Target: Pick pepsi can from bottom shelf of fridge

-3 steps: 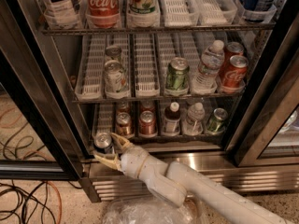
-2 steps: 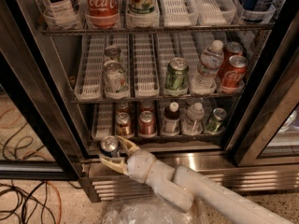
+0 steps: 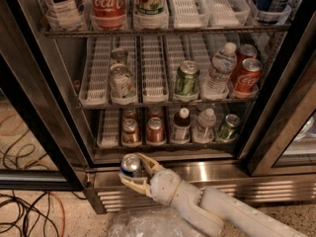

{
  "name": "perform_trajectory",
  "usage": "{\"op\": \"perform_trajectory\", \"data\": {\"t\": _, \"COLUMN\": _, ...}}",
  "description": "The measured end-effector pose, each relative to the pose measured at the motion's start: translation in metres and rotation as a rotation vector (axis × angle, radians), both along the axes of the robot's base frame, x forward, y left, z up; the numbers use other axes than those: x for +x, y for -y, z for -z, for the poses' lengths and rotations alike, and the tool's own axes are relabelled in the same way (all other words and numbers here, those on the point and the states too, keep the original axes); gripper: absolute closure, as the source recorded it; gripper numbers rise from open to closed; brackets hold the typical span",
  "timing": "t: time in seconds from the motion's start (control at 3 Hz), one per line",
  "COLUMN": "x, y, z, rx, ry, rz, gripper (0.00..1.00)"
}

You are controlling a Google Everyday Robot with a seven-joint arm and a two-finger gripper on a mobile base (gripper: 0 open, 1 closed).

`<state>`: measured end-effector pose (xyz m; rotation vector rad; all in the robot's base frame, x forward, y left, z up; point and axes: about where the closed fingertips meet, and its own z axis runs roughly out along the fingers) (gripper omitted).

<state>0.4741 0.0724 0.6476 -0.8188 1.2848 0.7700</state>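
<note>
The pepsi can point(image 3: 130, 163), dark blue with a shiny silver top, sits between the fingers of my gripper point(image 3: 132, 168). The gripper is shut on it and holds it just outside the fridge point(image 3: 58, 98), in front of the stainless steel base and below the left end of the bottom shelf point(image 3: 108, 132). The pale arm runs from the lower right up to the can. The far-left lane of the bottom shelf holds nothing.
The bottom shelf holds an orange-brown can point(image 3: 131, 131), a red can point(image 3: 155, 130), two bottles and a green can point(image 3: 228, 127). The middle rack holds cans and a water bottle point(image 3: 218, 72). Cables point(image 3: 27, 209) lie on the floor at left. Crinkled plastic point(image 3: 143, 226) lies below the gripper.
The gripper with the pepsi can in it has moved right and down, away from the bottom shelf's left lane and out in front of the steel base.
</note>
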Motion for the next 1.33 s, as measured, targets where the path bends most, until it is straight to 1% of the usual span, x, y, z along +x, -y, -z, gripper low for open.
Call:
{"op": "perform_trajectory", "data": {"t": 0.33, "x": -0.023, "y": 0.023, "z": 0.007, "rx": -0.026, "ry": -0.016, "rz": 0.024, "gripper": 1.0}}
{"op": "perform_trajectory", "data": {"t": 0.67, "x": -0.038, "y": 0.034, "z": 0.009, "rx": -0.052, "ry": -0.022, "rz": 0.048, "gripper": 1.0}}
{"op": "perform_trajectory", "data": {"t": 1.0, "x": -0.057, "y": 0.043, "z": 0.005, "rx": -0.042, "ry": -0.071, "rz": 0.046, "gripper": 1.0}}
{"op": "perform_trajectory", "data": {"t": 1.33, "x": -0.077, "y": 0.046, "z": -0.009, "rx": -0.043, "ry": -0.161, "rz": -0.039, "gripper": 1.0}}
